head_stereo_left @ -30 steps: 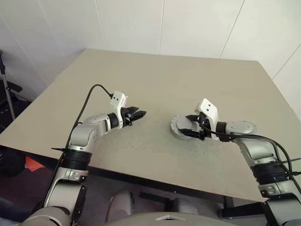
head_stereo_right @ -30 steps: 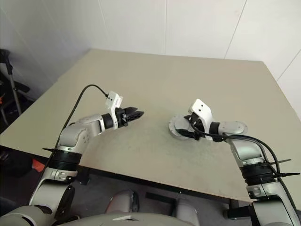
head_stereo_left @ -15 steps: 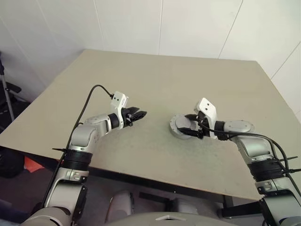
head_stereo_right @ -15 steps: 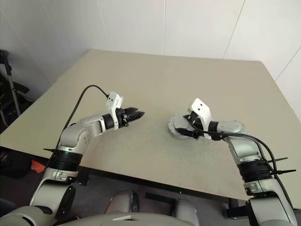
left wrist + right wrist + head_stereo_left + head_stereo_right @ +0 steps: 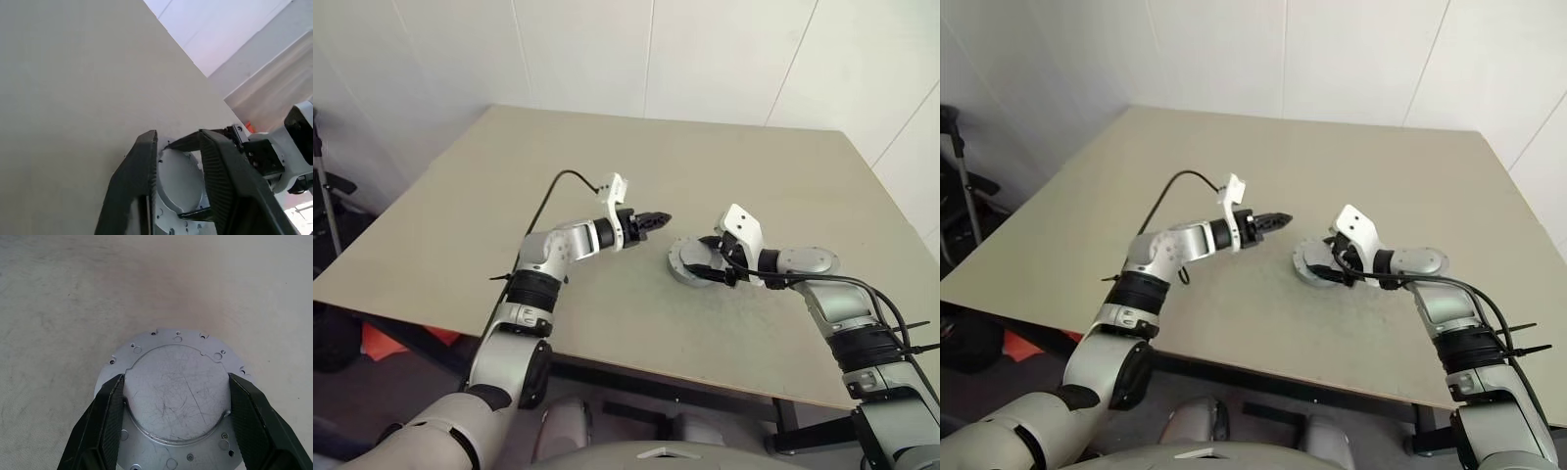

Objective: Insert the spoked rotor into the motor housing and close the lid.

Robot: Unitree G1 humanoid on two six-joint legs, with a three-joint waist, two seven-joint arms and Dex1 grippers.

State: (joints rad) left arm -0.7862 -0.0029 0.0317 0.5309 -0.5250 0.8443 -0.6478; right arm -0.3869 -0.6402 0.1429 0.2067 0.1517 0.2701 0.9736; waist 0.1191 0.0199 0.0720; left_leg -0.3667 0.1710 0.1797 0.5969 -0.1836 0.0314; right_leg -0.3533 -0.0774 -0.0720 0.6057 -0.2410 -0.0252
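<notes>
- The left gripper (image 5: 656,217) is now hanging just beside the motor housing (image 5: 689,262), on its left and far side. A second ago it was waiting well apart from it, over the left half of the desk (image 5: 607,147).
- The left arm is reaching across the middle of the desk, and its pincer is pointing at the housing.
- The left pincer is standing narrower than it was a second ago. A gap is remaining between its fingers (image 5: 145,164), and it is carrying nothing.
- The right gripper (image 5: 177,381) is keeping its earlier place and is spanning the raised round body of the housing. Its fingers are pressing on the two opposite sides, so it is holding the housing steady on the desk.
- The motor housing is lying flat, right of the desk's centre and about midway between the far and near edges. It has not shifted.
- The housing is showing a smooth, scratched silver face and a flange with small holes. No windings are facing up.
- Judgement: the left arm is approaching the clamped part empty, so it is delivering neither rotor nor lid. It is probably preparing to press, turn or take over the housing.
- Judgement: with a closed face up, how far the task has got cannot be told.
</notes>
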